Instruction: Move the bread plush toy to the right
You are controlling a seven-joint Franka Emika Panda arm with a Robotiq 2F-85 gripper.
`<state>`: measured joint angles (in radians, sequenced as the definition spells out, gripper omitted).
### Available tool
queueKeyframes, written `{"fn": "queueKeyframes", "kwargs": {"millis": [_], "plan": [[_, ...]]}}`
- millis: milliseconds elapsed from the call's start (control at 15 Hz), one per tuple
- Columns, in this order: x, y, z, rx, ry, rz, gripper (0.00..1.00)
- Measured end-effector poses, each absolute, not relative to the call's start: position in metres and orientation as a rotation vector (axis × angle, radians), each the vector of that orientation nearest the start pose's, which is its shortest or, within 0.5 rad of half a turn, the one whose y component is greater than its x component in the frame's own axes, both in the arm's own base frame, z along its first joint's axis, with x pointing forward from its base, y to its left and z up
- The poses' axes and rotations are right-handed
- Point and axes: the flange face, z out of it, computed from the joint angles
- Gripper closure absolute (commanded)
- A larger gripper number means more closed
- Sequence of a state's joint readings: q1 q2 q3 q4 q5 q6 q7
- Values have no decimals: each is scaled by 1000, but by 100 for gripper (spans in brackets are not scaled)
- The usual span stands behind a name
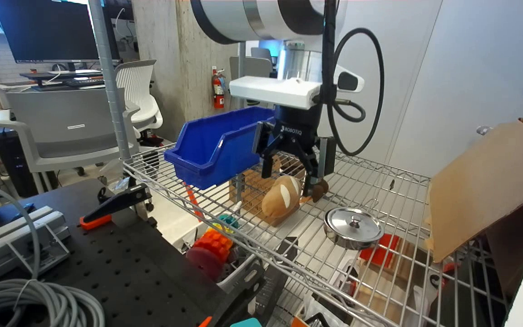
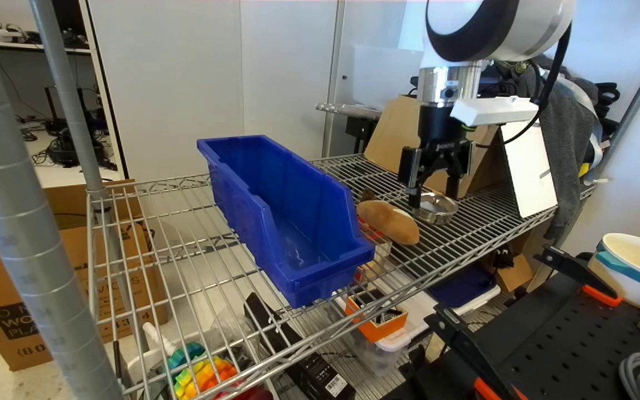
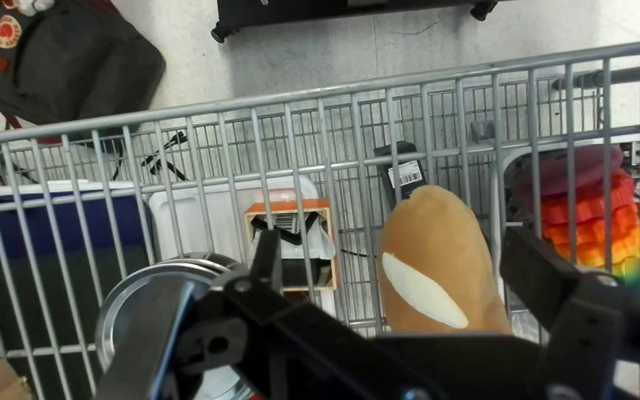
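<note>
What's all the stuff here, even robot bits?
upper wire shelf: one, silver, centre
bread plush toy: one, golden tan and cream, on shelf
bin: one, blue, on shelf
lidded dish: one, silver, on shelf
small unclear thing: one, dark brown, on shelf
cardboard: uncounted, brown, on and below shelf
ridged stack: one, rainbow, below shelf
holed table: one, black, beside shelf
clamps: at least two, black and orange, table edge
coiled cable: one, grey, on table
backpack: one, dark grey, on floor
chairs: at least three, grey and white, background
monitor: at least one, black, background
fire extinguisher: one, red, background
clutter: uncounted, mixed colours, below shelf
arm: one, white and black, above shelf
pincer: one, black, open above shelf
</note>
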<state>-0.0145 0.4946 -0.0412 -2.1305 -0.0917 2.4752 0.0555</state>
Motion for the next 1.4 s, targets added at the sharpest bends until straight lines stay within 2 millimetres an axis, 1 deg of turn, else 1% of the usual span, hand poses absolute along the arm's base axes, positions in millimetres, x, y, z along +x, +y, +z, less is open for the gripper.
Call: {"fn": "queueKeyframes", "kwargs": {"millis": [200,267,333,600,800,867,933,1000,1067,1200,1267,1333,1400], "plan": [[567,-18,135,-3214,94,263,0],[572,-12,129,-3219,101,264,25],[576,-6,124,-3223,104,263,26],[597,16,109,-3245,135,233,58],[610,19,100,-3281,167,220,79],[612,19,99,-3296,170,233,87],[613,21,99,-3306,163,273,93],[614,23,101,-3308,149,324,98],[614,26,106,-3305,114,386,100],[613,34,120,-3284,11,507,97],[614,37,131,-3276,-32,530,100],[617,39,145,-3277,-55,519,97],[623,39,160,-3285,-61,479,97]]}}
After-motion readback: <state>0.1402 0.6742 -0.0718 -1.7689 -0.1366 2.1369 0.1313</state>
